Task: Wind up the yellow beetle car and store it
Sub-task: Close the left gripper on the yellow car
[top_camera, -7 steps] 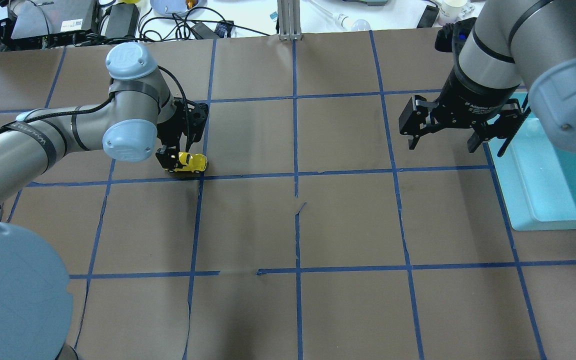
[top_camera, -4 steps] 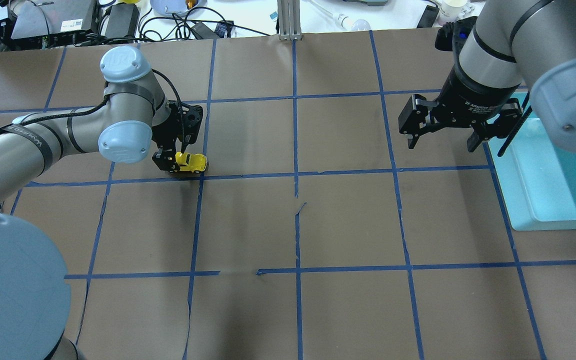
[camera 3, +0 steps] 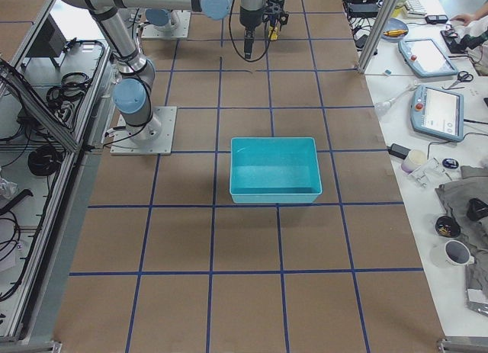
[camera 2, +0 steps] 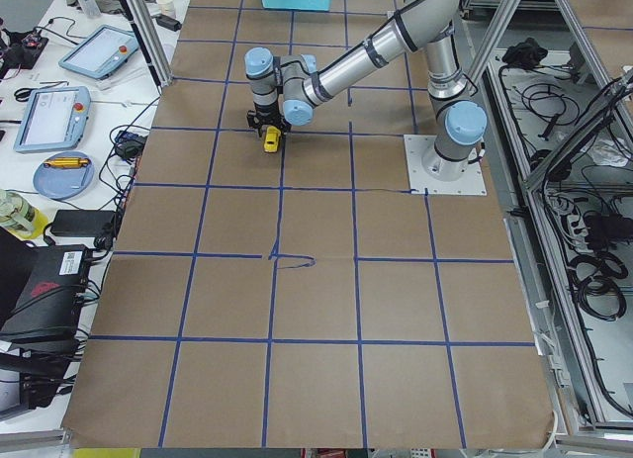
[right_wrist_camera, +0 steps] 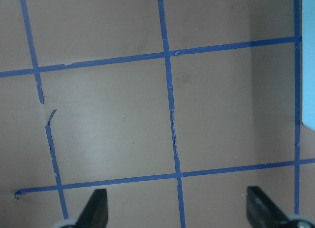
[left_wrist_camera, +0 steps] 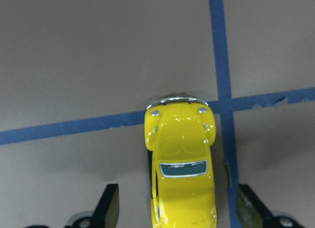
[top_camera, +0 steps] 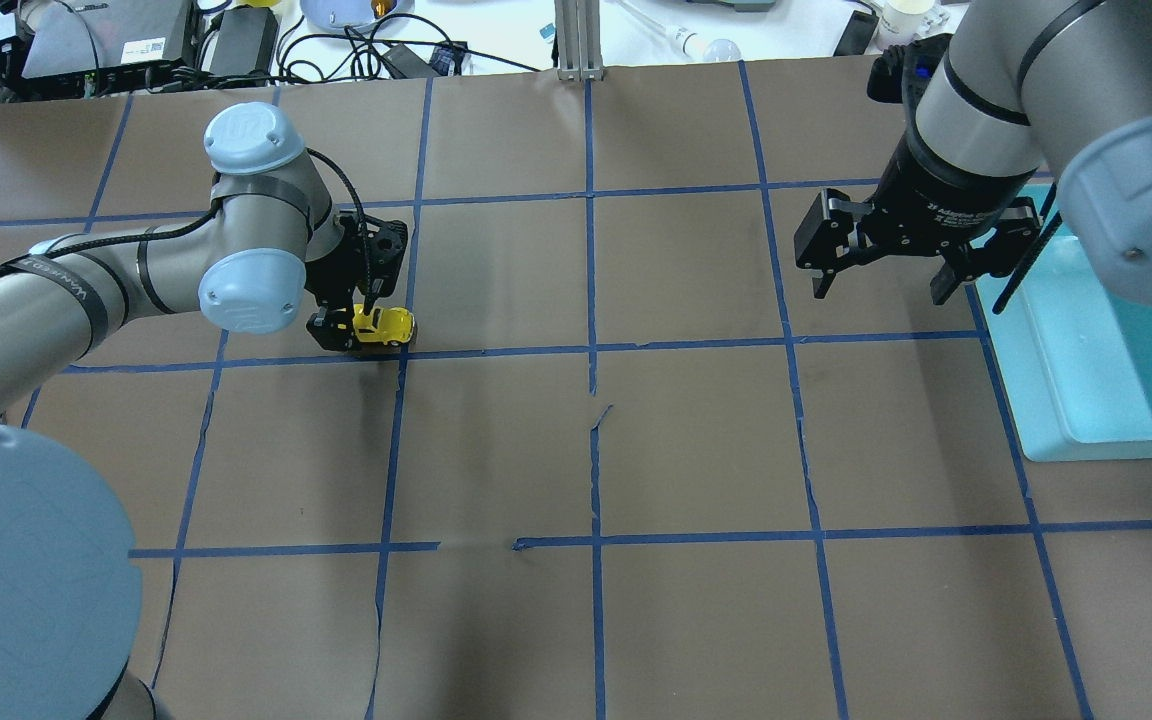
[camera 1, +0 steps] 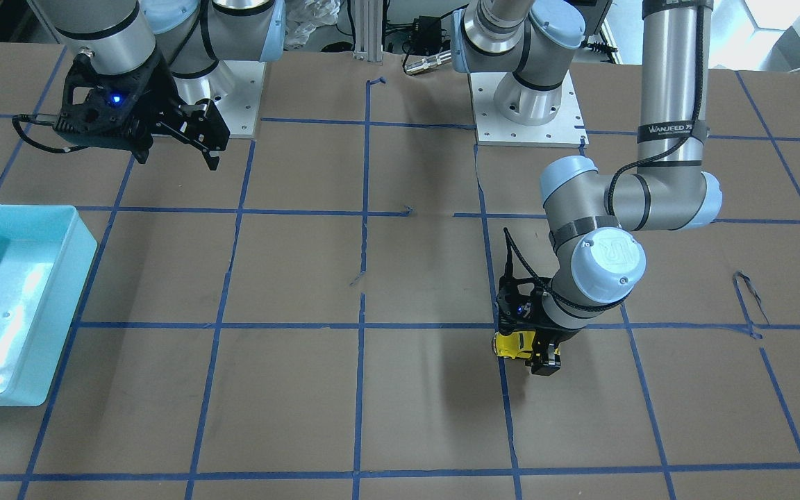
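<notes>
Left claw (top_camera: 354, 322) sits spread wide around the yellow car (left_wrist_camera: 182, 179) on the counter (top_camera: 696, 450); right claw (top_camera: 879, 290) hangs spread too

We take this for a robotics lab. A grey, blue-capped left arm (camera 1: 671, 104) and its twin right arm (camera 1: 94, 28) are bolted through pale metal base plates (camera 1: 554, 132) to a wide table papered in brown (top_camera: 696, 450) and ruled into squares with blue tape (top_camera: 591, 270). Silver aluminium frame posts (top_camera: 576, 40) stand at its edges, grey touchscreen teach pendants (camera 3: 438, 109) lie on the white side bench (camera 3: 473, 158), and black cable bundles (camera 2: 593, 270) and power bricks (top_camera: 241, 40) crowd the margins.
</notes>
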You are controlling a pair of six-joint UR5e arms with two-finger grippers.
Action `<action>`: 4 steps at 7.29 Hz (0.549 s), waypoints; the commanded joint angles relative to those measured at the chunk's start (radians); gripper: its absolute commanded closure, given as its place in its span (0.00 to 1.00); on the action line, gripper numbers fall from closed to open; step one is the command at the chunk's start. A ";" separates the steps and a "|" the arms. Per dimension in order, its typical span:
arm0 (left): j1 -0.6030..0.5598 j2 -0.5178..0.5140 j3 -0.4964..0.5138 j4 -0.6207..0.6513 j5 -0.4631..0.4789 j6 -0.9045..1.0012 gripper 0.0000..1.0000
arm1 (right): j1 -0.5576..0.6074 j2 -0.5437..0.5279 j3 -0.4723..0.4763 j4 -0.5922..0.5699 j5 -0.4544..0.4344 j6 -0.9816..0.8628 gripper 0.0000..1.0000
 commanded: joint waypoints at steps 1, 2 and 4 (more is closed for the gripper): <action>0.000 0.004 -0.004 0.005 0.000 0.000 0.82 | 0.000 0.001 0.002 0.000 0.003 0.000 0.00; 0.000 0.006 -0.004 0.008 -0.001 -0.002 1.00 | 0.000 0.001 0.002 0.002 0.000 0.000 0.00; -0.001 0.010 -0.001 0.010 -0.001 -0.059 1.00 | 0.000 0.005 0.002 0.000 -0.010 0.000 0.00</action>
